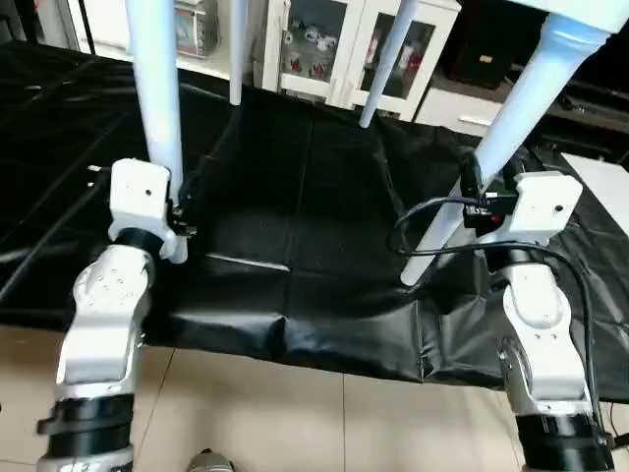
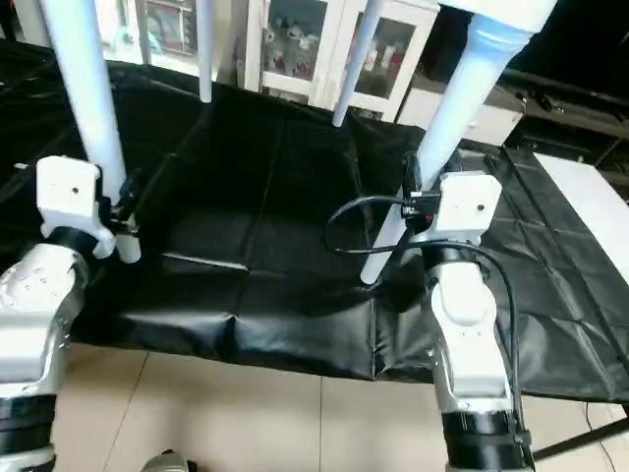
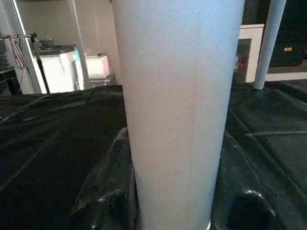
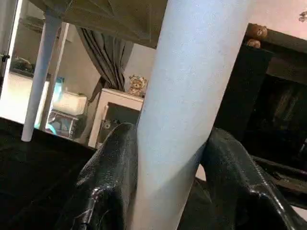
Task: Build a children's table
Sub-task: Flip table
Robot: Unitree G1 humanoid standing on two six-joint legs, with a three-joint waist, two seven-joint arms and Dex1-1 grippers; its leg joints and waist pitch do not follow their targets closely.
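I have the children's table (image 1: 580, 20) standing upright on its 4 legs on the black sheet (image 1: 324, 197) that covers the work table. The 2 near legs come down toward the sheet's front edge, the 2 far legs (image 1: 385, 61) stand toward its back edge, in front of the white cabinet (image 1: 349, 44).

My left gripper (image 1: 179, 218) is clamped around the near left leg (image 1: 159, 88), low on the tube, just above the sheet; in the left wrist view that leg (image 3: 177, 110) runs straight up between the black fingers (image 3: 108, 208).

My right gripper (image 1: 474, 192) is closed around the near right leg (image 1: 511, 113), partway down it. That leg slants, its foot resting on the sheet inward of the gripper. In the right wrist view both black fingers (image 4: 108, 182) press against the tube (image 4: 187, 105) on either side, and the ribbed underside of the top (image 4: 110, 17) shows above.

A strip of tiled floor (image 1: 324, 413) lies in front of the sheet's front edge.
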